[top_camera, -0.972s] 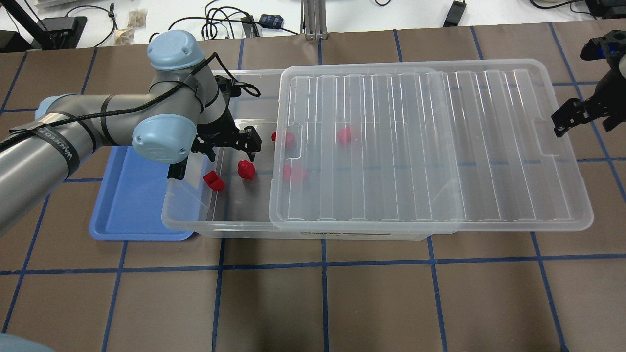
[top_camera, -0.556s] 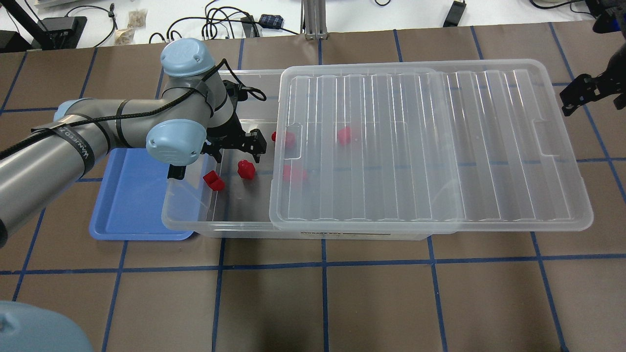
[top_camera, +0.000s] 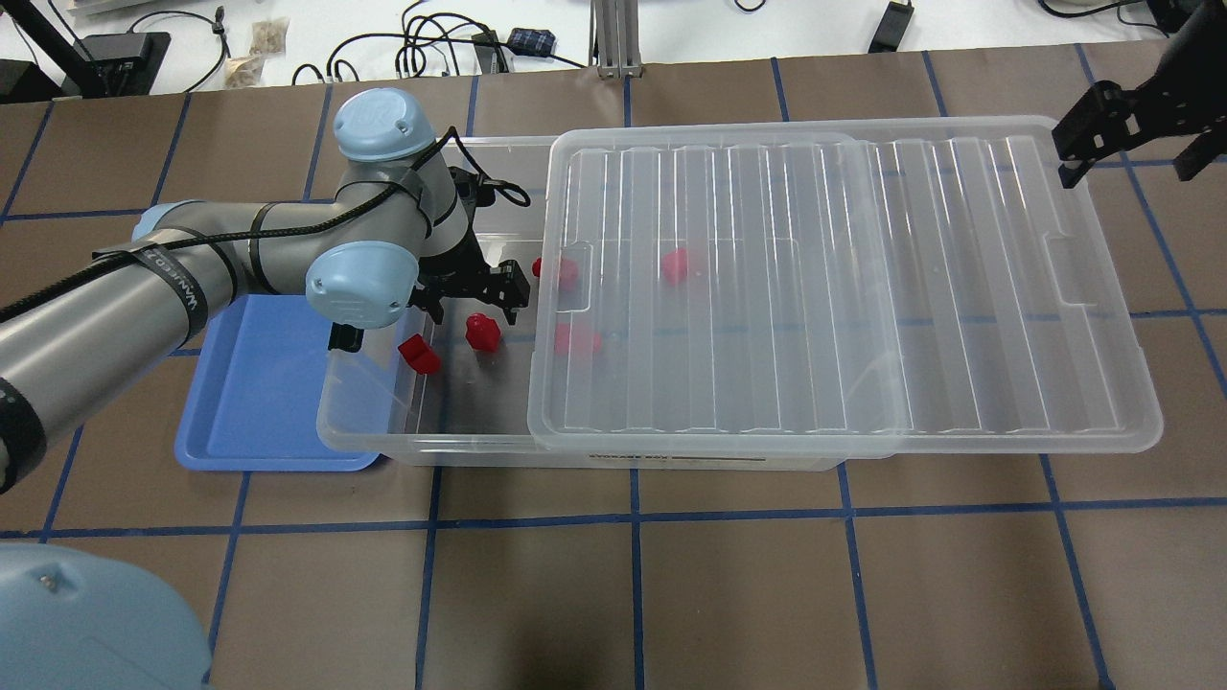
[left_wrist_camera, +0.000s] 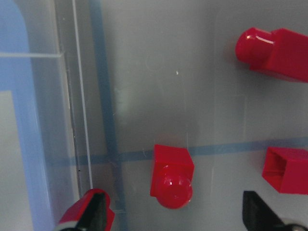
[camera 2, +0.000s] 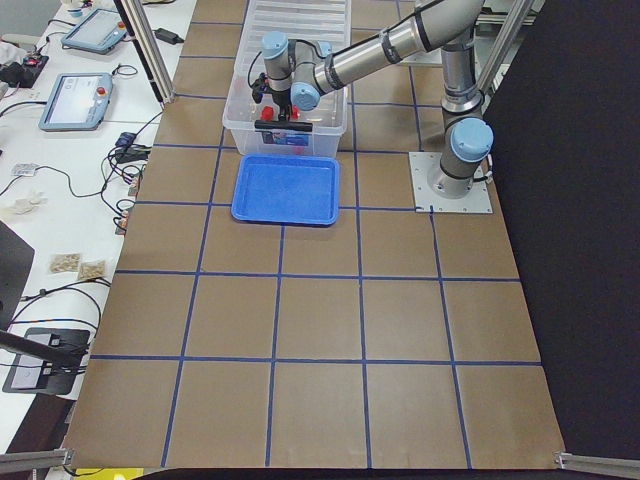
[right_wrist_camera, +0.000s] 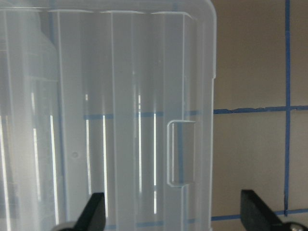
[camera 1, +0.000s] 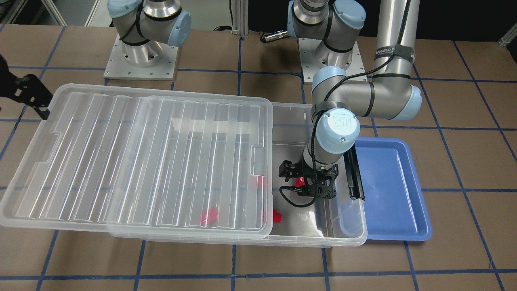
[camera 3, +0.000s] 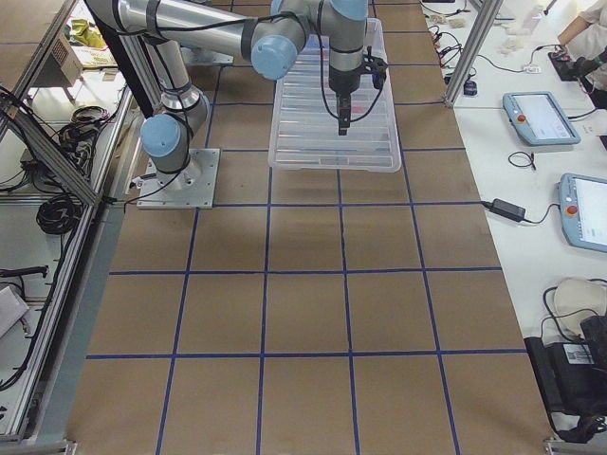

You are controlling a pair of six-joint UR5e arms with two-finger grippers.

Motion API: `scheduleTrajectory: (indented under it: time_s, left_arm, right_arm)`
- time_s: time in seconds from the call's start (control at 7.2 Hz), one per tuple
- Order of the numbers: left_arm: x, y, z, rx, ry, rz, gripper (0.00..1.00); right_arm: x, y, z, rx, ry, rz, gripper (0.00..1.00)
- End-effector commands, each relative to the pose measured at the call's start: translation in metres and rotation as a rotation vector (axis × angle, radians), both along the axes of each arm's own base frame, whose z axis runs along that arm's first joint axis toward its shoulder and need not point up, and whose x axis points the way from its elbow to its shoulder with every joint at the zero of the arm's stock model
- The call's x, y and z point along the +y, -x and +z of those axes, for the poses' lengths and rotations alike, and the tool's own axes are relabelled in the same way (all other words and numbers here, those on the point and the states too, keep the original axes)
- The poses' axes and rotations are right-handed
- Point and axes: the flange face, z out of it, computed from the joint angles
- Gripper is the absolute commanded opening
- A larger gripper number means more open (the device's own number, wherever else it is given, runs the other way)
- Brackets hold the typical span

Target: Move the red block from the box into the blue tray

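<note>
The red block [top_camera: 482,332] lies on the floor of the clear box [top_camera: 422,448], in its uncovered left end. In the left wrist view the red block [left_wrist_camera: 172,177] sits between my fingertips with its stud towards the camera's bottom edge. My left gripper [top_camera: 474,299] is open and hovers just above it, inside the box; it also shows in the front view [camera 1: 307,182]. The blue tray [top_camera: 254,412] lies empty against the box's left end. My right gripper [top_camera: 1117,129] is open and empty, beyond the lid's far right corner.
The ribbed lid [top_camera: 834,287] is slid right and covers most of the box. A hollow red piece [top_camera: 419,355] lies away from the left wall. Other red pieces [top_camera: 561,272] lie at and under the lid's edge. A black latch [camera 1: 354,173] hangs at the box's short end.
My left arm has moved down a little, keeping the open gripper over the red block. My right gripper has moved away from the lid's right edge toward the far side.
</note>
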Motion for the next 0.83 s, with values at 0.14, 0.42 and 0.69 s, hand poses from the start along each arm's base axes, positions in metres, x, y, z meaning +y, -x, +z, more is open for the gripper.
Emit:
scheduleTrajectory:
  time_s: [0.14, 0.42, 0.69]
  left_arm:
    - [-0.001, 0.000, -0.011, -0.001, -0.006, -0.003, 0.99]
    - [-0.002, 0.001, -0.015, -0.001, -0.009, -0.007, 0.89]
    - [-0.003, 0.001, -0.021, 0.000, -0.015, -0.010, 0.65]
  right_arm:
    - [0.019, -0.110, 0.014, -0.065, 0.020, -0.092, 1.00]
    - [0.024, -0.138, 0.015, -0.075, 0.026, -0.102, 1.00]
    - [0.024, -0.139, 0.015, -0.074, 0.027, -0.101, 1.00]
